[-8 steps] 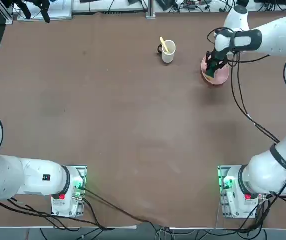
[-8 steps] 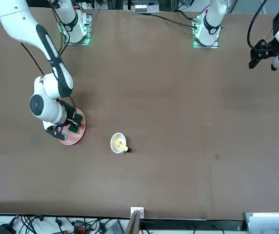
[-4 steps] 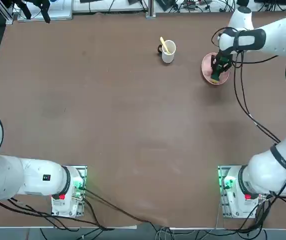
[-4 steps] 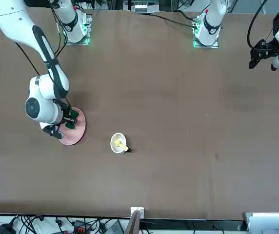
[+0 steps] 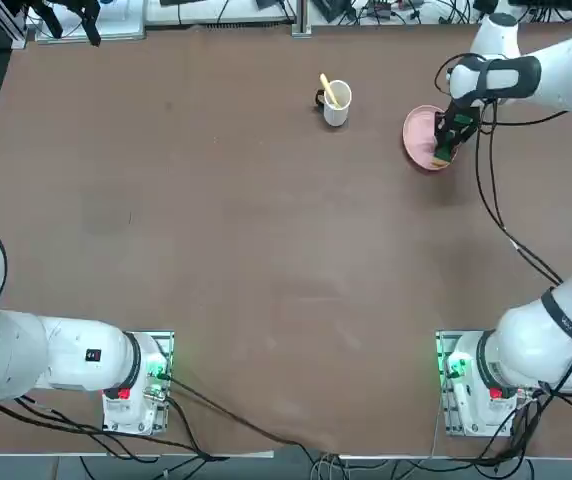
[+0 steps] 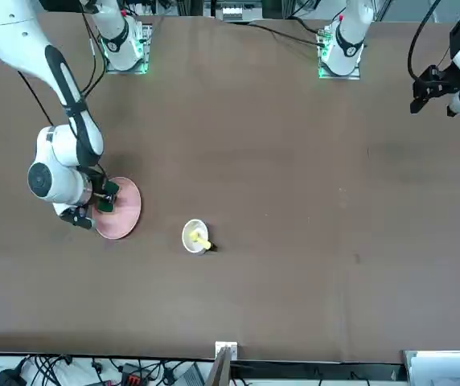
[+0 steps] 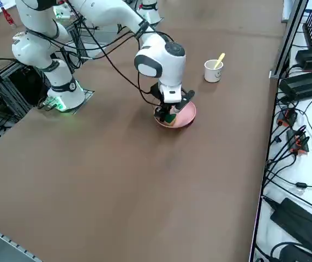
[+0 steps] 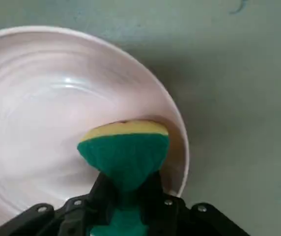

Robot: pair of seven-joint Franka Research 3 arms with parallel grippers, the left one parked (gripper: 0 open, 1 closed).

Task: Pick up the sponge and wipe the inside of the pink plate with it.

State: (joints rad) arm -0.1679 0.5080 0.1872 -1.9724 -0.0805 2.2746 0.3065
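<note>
The pink plate lies at the far right of the table. My right gripper points down over the plate's right edge and is shut on the sponge. In the wrist view the squeezed green top bulges between the fingers, and the yellow foam presses on the plate's inner surface close to the rim.
A white mug with a yellow utensil in it stands to the left of the plate. Cables hang from the right arm above the table. Cables and boxes lie beyond the far edge.
My right gripper has slid the sponge across the plate from its left part to its right rim. The plate and mug have stayed in place.
</note>
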